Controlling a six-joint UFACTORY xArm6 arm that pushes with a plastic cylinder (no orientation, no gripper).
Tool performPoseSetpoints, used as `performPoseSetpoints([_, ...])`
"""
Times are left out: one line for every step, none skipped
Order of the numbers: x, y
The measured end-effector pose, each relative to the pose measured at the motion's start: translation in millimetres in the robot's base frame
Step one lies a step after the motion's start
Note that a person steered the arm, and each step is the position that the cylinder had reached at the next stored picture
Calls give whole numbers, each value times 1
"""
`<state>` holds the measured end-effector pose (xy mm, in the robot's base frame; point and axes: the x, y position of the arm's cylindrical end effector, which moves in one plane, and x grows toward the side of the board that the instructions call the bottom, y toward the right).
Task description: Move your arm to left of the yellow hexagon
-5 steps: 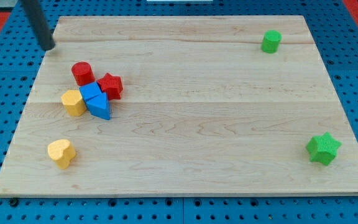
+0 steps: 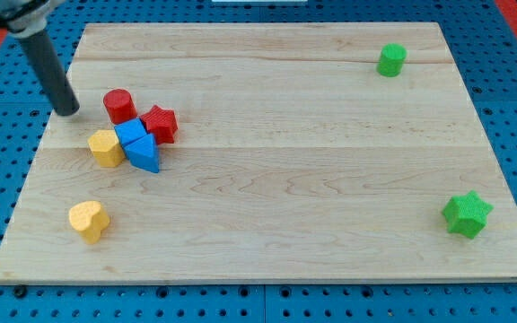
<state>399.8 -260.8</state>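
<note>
The yellow hexagon lies on the wooden board at the view's left, touching a blue cube and a blue triangle. A red cylinder and a red star sit just above them in the same cluster. My tip is at the board's left edge, up and to the left of the yellow hexagon and left of the red cylinder, apart from both.
A yellow heart lies near the bottom left. A green cylinder stands at the top right and a green star at the bottom right. Blue pegboard surrounds the board.
My tip has moved toward the view's bottom along the board's left edge, closer to the red cylinder and the yellow hexagon. The blocks have not moved.
</note>
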Motion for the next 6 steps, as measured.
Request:
performPoseSetpoints([10, 0])
performPoseSetpoints([29, 8])
performPoseSetpoints([45, 26])
performPoseSetpoints([45, 27])
performPoseSetpoints([45, 50])
performPoseSetpoints([45, 50])
